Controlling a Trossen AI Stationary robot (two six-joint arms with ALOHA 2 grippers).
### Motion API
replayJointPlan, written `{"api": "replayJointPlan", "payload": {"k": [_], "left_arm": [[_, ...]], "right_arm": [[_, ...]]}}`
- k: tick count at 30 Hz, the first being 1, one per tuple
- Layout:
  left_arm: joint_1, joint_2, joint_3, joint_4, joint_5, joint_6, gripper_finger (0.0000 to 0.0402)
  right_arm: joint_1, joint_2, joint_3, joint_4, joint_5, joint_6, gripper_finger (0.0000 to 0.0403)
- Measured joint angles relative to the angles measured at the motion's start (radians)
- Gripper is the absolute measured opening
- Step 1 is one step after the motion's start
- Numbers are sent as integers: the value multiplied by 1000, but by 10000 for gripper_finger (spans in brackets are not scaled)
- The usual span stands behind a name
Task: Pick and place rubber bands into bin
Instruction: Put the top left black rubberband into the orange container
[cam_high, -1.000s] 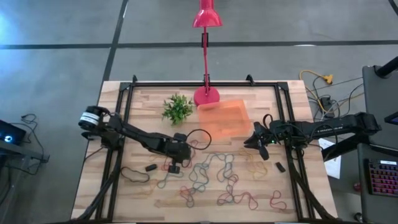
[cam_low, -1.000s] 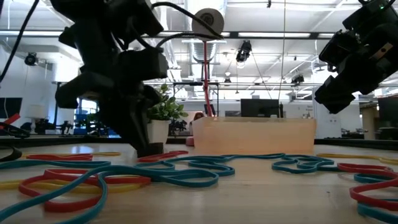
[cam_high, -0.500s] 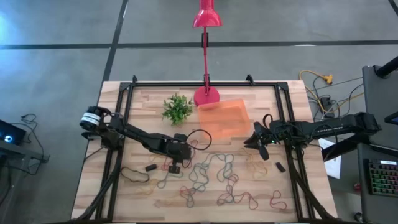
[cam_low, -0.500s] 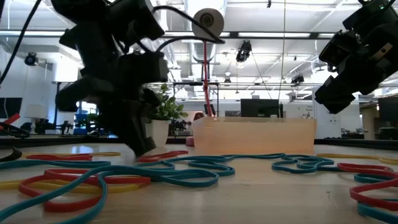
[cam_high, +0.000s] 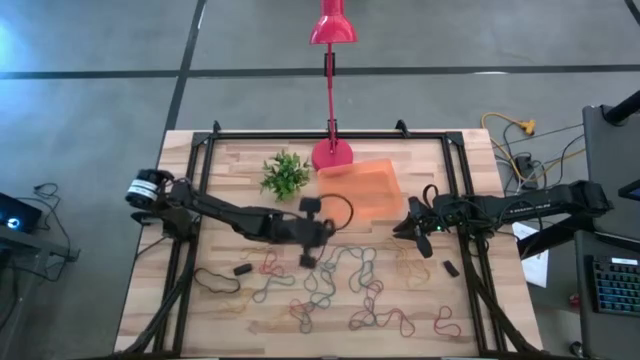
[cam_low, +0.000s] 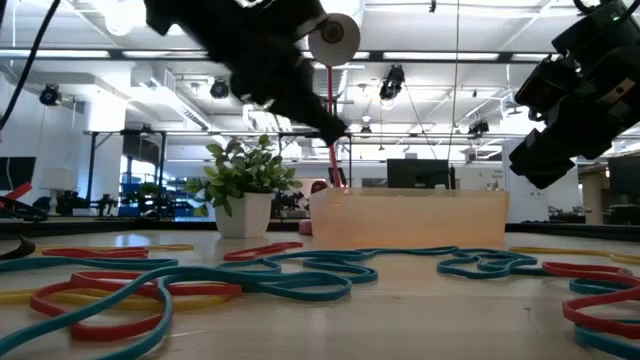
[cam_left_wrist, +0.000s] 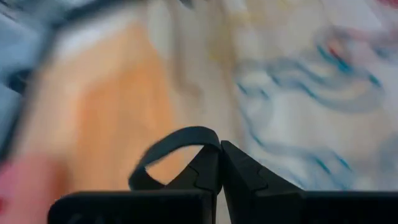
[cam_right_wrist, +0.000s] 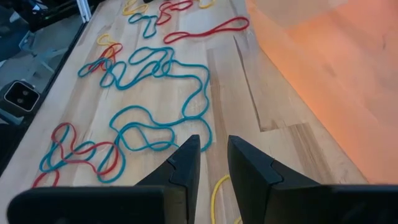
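Many bands: dozens of rubber bands (cam_high: 340, 285) lie scattered across the near half of the table (cam_high: 230, 165), teal, red, yellow and dark loops tangled together.
Left claw: my left gripper (cam_high: 309, 258) is clenched on one dark band (cam_left_wrist: 168, 149), whose loop stands up beside my closed fingers in the left wrist view; the gripper hangs above the table near its middle, just left of the bin's near corner.
Right claw: my right gripper (cam_high: 413, 228) waits at the right of the bin, above the wood, fingers (cam_right_wrist: 183, 168) a little apart and empty.
Bin: the orange bin (cam_high: 365, 190) sits at the far middle of the table, between the plant (cam_high: 284, 174) and my right arm, with the lamp base (cam_high: 331, 154) just behind it; I cannot tell whether any bands lie inside.
Step in hand: carry, I judge — one band picked, not yet over the bin.
Next move: likely a short swing right and far, until my left fingers stand over the bin's floor, then release; the limp loop may cling to a finger or snag the rim.
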Motion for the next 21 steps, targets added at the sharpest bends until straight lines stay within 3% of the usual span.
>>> {"api": "replayJointPlan", "payload": {"k": [5, 13, 17, 21], "left_arm": [[87, 5, -5, 174, -19, 9, 0], [210, 32, -6, 177, 2, -26, 0], [246, 82, -3, 214, 143, -53, 5], [259, 141, 27, 206, 251, -81, 43]], "right_arm": [[0, 0, 0, 1, 0, 0, 72], [0, 0, 0, 2, 16, -12, 72], [0, 0, 0, 3, 44, -19, 72], [0, 0, 0, 5, 50, -19, 72]]}}
